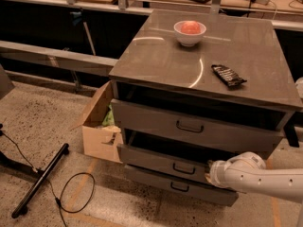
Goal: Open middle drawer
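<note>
- The grey cabinet (199, 70) is seen in the middle of the scene, with three drawers on its near side.
- The middle drawer (151, 157) is found between the tall top drawer (156, 122) and the thin bottom drawer (156, 179). It is judged to be stiff metal, a bit heavy, and made to slide straight out.
- The gripper (209, 173) is placed at the right part of that drawer's front. Whether it is open, or has hold of anything, cannot be told, as its tip seems mostly hidden behind the white arm.
- The small dark handle (180, 168) at the centre should be taken hold of. It is thin and could be slippery.
</note>
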`<state>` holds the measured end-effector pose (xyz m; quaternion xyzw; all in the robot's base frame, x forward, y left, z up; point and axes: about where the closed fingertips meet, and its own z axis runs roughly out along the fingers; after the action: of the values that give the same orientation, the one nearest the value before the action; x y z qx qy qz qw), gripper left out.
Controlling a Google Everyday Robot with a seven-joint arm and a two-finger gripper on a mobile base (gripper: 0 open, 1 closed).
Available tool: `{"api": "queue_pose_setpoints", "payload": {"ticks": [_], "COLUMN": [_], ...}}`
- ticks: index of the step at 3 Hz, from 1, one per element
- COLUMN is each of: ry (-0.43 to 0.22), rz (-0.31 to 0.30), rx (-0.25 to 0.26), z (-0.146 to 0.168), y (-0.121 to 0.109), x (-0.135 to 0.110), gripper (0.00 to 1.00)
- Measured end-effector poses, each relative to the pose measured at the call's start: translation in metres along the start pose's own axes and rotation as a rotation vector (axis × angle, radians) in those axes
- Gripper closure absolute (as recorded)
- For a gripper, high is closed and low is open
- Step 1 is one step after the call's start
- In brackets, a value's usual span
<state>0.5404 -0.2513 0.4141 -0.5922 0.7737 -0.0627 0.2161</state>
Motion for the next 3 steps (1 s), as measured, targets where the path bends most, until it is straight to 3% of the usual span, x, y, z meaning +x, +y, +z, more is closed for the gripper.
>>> {"api": "queue_pose_setpoints", "payload": {"ticks": [1,2,3], "ry": [0.0,0.0,0.012], "rz": [0.0,0.0,-0.002], "rx": [0.0,0.0,-0.011], "z": [-0.004,-0.005,-0.029], "y": [-0.001,-0.002,0.007], "x": [-0.001,-0.002,-0.001], "gripper": [0.89,0.67,0.36]}}
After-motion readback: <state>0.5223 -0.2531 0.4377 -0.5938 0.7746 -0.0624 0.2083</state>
